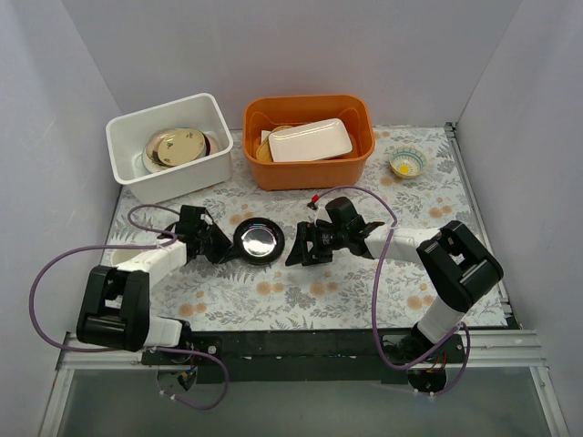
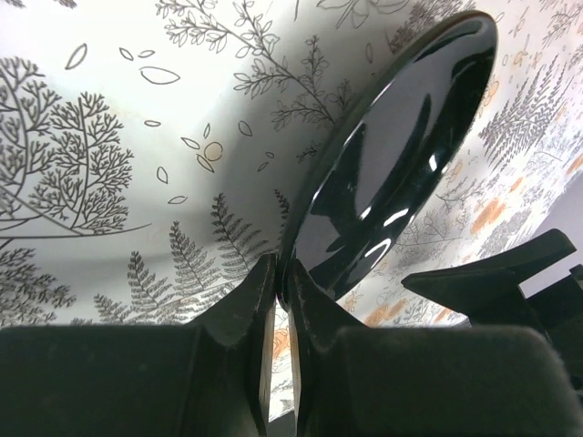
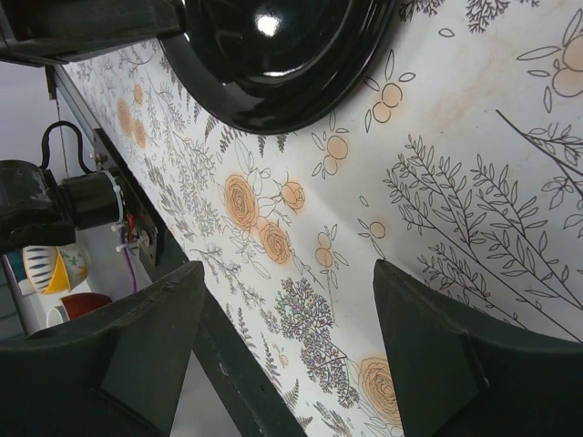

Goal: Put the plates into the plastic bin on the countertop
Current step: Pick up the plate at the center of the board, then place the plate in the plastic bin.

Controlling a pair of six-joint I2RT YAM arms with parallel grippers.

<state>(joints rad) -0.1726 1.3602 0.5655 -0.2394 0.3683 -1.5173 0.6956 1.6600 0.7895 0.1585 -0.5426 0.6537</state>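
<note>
With the plastic bin [image 1: 182,180] at rear left as destination, I have the left gripper [image 1: 221,246] clenched on the left rim of the dark plate [image 1: 259,242] at mid countertop [image 1: 301,293], presumably for lifting, while the right gripper [image 1: 296,248] stands spread and empty just beside it.

Right wrist view crops off the dark plate [image 3: 273,64].

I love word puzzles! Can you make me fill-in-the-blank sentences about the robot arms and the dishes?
1. The left gripper pinches the rim of a shiny ____ plate.
2. The right gripper is ____ and holds nothing.
3. The white rectangular dish lies in the ____ tub.
4. Other plates sit inside the ____ plastic bin.

Missing words: black; open; orange; white.
</note>
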